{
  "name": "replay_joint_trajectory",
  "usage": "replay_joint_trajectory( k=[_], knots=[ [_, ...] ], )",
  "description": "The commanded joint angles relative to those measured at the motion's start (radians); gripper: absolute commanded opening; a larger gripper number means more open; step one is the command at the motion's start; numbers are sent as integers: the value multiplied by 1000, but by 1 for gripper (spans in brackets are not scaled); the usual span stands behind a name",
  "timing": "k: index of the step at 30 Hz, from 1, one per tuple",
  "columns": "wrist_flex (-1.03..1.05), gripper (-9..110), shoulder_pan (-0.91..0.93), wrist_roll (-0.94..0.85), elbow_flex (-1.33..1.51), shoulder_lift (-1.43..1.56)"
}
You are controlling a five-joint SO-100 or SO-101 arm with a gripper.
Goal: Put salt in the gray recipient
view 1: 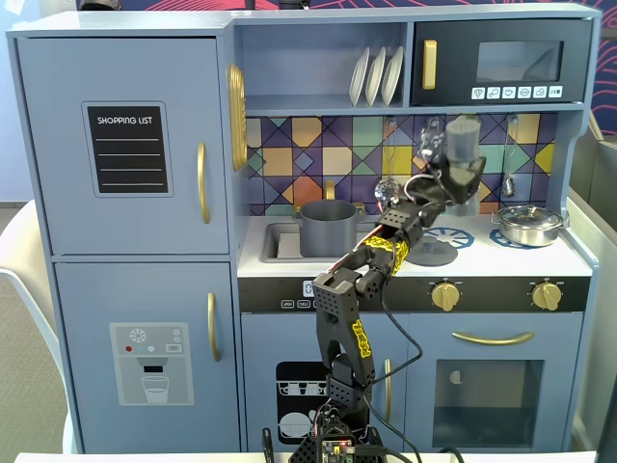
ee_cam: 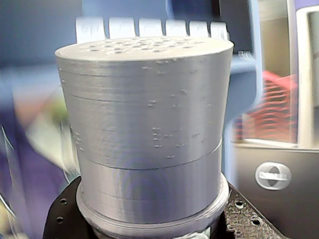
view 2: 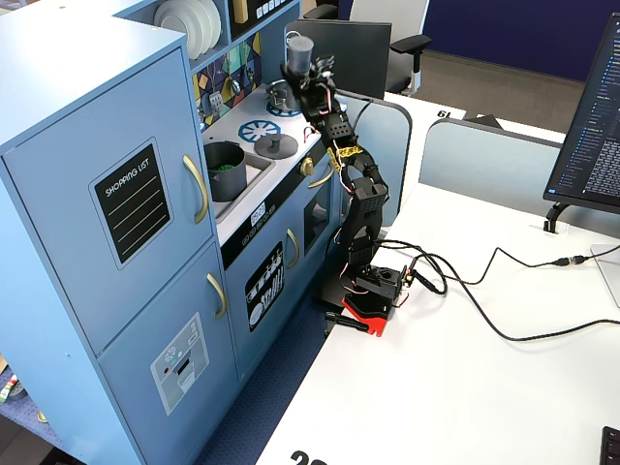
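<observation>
A grey ribbed salt shaker (view 1: pixel 463 140) with a perforated top is held upright in my gripper (view 1: pixel 464 180), well above the right part of the toy kitchen counter. It fills the wrist view (ee_cam: pixel 149 124), with the black jaws of the gripper (ee_cam: pixel 152 231) closed round its base. It also shows in a fixed view (view 2: pixel 299 53), above the gripper (view 2: pixel 306 82). The grey pot (view 1: pixel 328 227) stands in the sink, to the left of and below the shaker. In a fixed view it holds something green (view 2: pixel 225 163).
A flat grey lid (view 1: pixel 436 253) lies on the stove burner below the arm. A silver pan (view 1: pixel 529 224) sits on the right burner. White plates (view 1: pixel 376 75) stand on the shelf above. The faucet and tiled back wall are behind the pot.
</observation>
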Motion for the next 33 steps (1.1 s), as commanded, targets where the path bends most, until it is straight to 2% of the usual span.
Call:
replay_joint_trajectory(
  k=[1, 8, 19, 31, 33],
  knots=[
    [-81, 0, 32, -75, 40, -17],
    [-193, 0, 69, -74, 132, -71],
    [-215, 0, 104, 34, 150, -130],
    [-264, 0, 100, 21, 192, -161],
    [-272, 3, 100, 18, 206, -158]
  ],
)
